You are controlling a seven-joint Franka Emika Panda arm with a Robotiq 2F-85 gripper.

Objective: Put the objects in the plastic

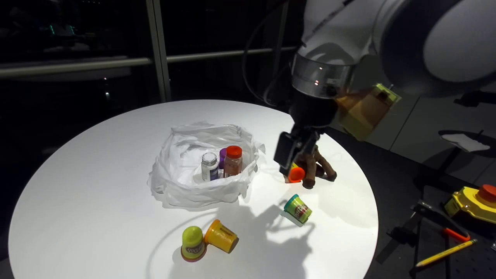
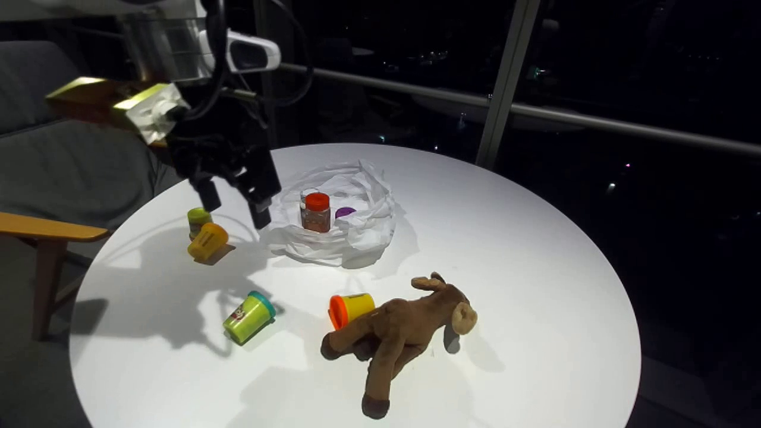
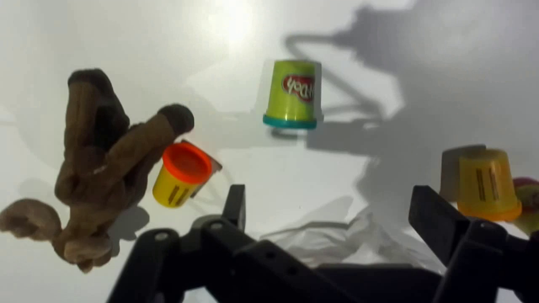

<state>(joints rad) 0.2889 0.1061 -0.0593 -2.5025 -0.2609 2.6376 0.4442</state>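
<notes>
As arm (image 1: pixel 348 31) hangs abv tbl (image 1: pixel 97 174), jaws apart, pointing dn

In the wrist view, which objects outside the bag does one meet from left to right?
Brown plush animal, orange-lidded yellow tub, teal-lidded green tub, orange tub, partly visible yellow-green tub.

Both exterior views look obliquely down across the round bench (image 1: pixel 97 166) toward the window frame (image 1: pixel 157 50). In an exterior view, the arm (image 1: pixel 329 42) enters at upper right, at close range. In an exterior view, the arm enters at upper left and the plush animal (image 2: pixel 410 324) lies on the near side. The wrist view looks steeply down past the hand (image 3: pixel 327 206), nearer the bench, the bag (image 3: pixel 311 244) at its lower edge. All three views share the bag, the teal-lidded cup (image 3: pixel 290 101) and the plush animal.
</notes>
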